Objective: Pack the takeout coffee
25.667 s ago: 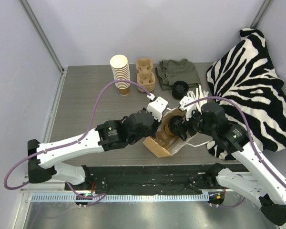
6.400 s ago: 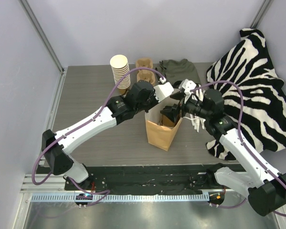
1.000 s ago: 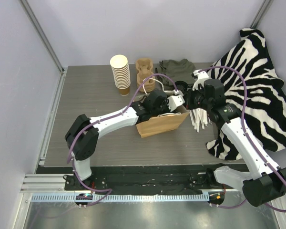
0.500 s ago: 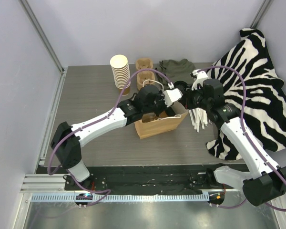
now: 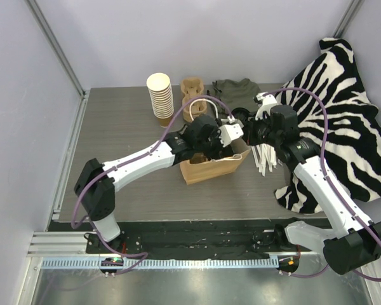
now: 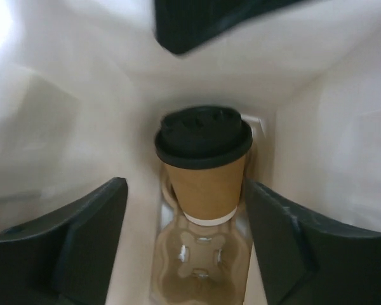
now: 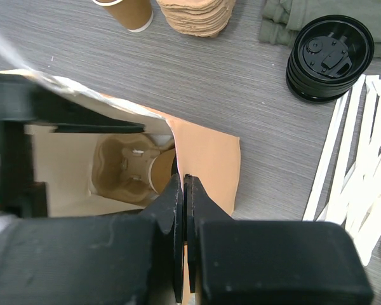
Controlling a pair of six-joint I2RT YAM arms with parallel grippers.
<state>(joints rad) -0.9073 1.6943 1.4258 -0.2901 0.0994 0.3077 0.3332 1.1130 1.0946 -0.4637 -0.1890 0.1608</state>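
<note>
The takeout coffee (image 6: 203, 162) sits deep inside the paper bag (image 5: 209, 168), its base socketed in a cardboard carrier (image 6: 197, 257). In the top view the bag stands near the middle of the table (image 5: 114, 140) and looks upright, with its mouth facing up. The left gripper (image 6: 185, 190) is inside the mouth, its fingers spread wide and empty, flanking the cup without touching it. The right gripper (image 7: 183, 190) is pinched tight on the bag's rim. The likely trouble is a finger snagging the paper or clipping the lid on the way out, which would drag the bag and rock the cup from its socket. Letting go of the rim if the bag leans could also tip it over. In the left wrist view the cup's long axis runs 12 to 6, lid at 12; its true tilt against the table cannot be told.
</note>
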